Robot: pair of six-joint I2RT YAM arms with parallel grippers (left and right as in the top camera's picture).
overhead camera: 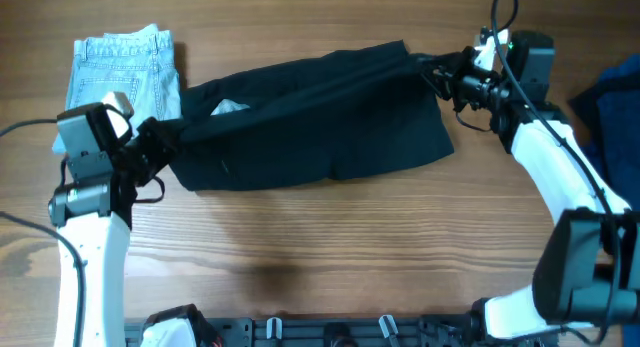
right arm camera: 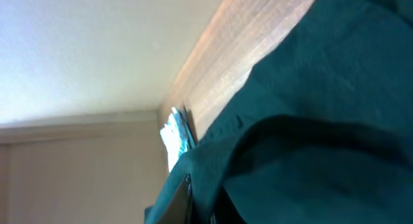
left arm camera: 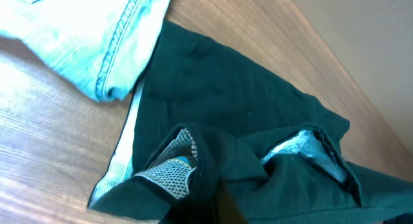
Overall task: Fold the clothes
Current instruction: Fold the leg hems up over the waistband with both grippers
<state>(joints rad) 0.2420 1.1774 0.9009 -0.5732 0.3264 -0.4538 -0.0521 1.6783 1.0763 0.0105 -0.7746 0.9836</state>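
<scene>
- Holds dark garment stretched across the table.
- Pinches its left end in closed left jaws.
- Pinches its upper right corner in closed right jaws.
- Has folded jeans just beside that left end.

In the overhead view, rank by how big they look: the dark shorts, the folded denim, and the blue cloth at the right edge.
1. dark shorts, clearly largest.
2. folded denim.
3. blue cloth, but the frame cuts it off, so its rank against the denim is unsure.
</scene>
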